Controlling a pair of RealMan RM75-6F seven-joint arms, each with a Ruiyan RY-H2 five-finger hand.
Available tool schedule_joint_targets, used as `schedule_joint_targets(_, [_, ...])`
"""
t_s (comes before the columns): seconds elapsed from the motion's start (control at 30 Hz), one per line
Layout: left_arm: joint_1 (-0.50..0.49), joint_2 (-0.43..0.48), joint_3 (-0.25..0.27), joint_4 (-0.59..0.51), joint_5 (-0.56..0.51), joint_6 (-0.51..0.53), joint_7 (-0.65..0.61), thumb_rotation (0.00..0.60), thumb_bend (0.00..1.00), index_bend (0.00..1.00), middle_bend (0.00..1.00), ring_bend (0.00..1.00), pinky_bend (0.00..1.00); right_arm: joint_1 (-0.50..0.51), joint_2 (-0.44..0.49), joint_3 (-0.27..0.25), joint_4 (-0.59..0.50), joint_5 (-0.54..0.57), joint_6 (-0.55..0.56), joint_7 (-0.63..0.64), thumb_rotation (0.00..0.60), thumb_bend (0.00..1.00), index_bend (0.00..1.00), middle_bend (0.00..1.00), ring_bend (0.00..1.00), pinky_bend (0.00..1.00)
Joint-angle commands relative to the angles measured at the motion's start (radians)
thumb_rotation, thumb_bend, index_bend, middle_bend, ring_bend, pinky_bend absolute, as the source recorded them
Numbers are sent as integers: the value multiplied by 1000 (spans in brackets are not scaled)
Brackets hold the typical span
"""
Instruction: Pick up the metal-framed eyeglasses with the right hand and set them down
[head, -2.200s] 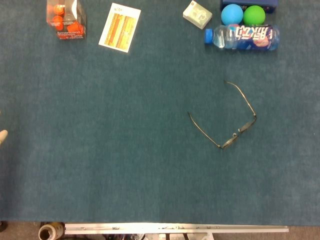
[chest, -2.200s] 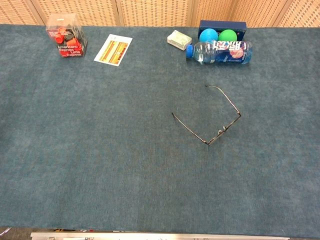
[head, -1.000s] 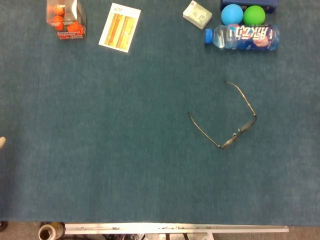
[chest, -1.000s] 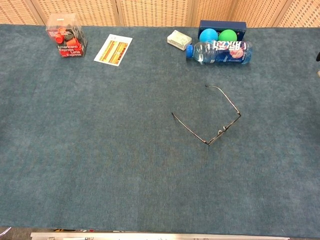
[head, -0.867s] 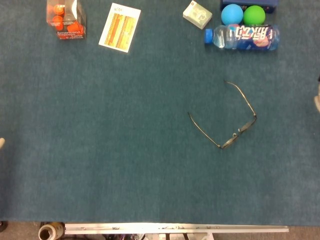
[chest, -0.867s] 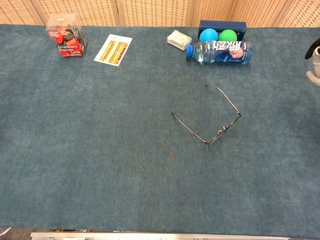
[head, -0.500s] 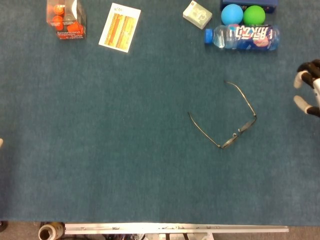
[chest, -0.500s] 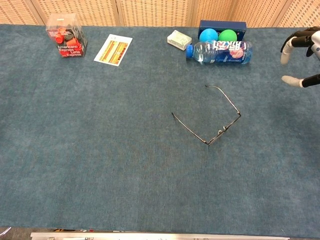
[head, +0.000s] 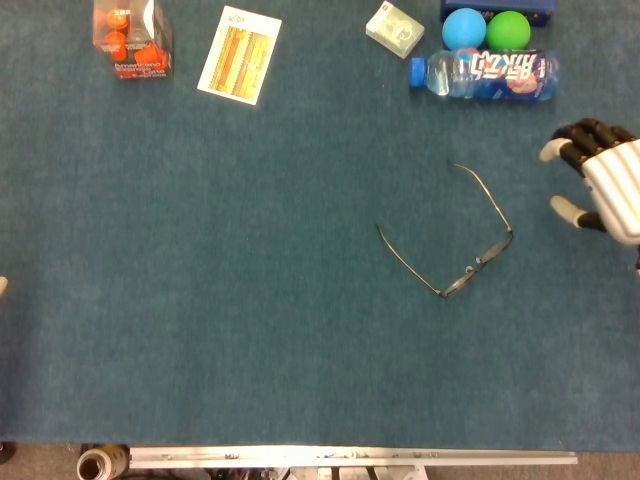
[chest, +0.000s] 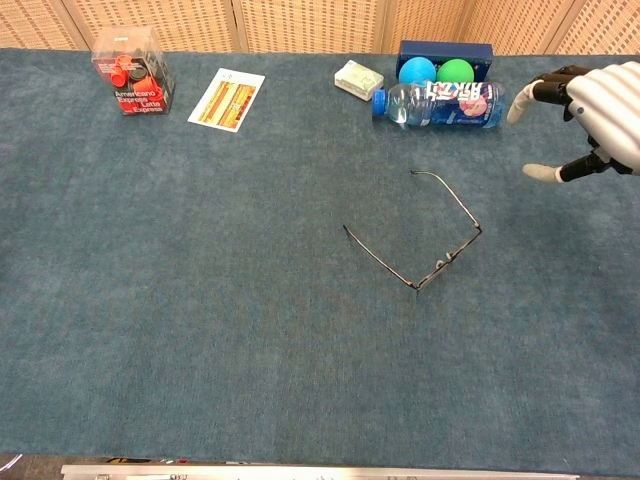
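Observation:
The metal-framed eyeglasses (head: 479, 262) lie on the blue-green table cloth right of centre, both thin temples unfolded and pointing toward the far side; the chest view shows the eyeglasses (chest: 446, 259) too. My right hand (head: 600, 185) hovers at the right edge, fingers spread and empty, a short way right of the glasses and apart from them. In the chest view the right hand (chest: 590, 112) sits just right of the bottle. Only a pale sliver of my left hand (head: 2, 286) shows at the left edge.
At the far side lie a water bottle (head: 485, 75), a blue ball (head: 463, 28) and a green ball (head: 508, 30) in a dark tray, a small white box (head: 394, 28), a striped card (head: 240, 54) and a clear box of orange items (head: 132, 38).
My right hand has come in from the right edge and moved left toward the glasses. The glasses have not moved. The left hand's sliver has slid lower at the left edge.

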Motion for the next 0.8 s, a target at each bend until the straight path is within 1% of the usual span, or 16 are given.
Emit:
schedule_joint_targets(0.03, [-1, 1, 0, 0, 0, -2, 1, 600, 39, 485, 472, 480, 630, 10, -14, -6, 12, -7, -5, 2, 600, 128, 410, 371, 285, 465])
schedule_joint_targets(0.47, [0, -4, 4, 15, -1, -8, -7, 600, 39, 485, 472, 480, 630, 48, -66, -39, 57, -19, -47, 10, 600, 118, 408, 344, 266, 466])
schedule_joint_targets(0.8, [1, -8, 6, 26, -3, -12, -18, 600, 39, 485, 472, 480, 630, 83, -125, -49, 108, -22, -78, 48, 600, 117, 408, 343, 264, 466])
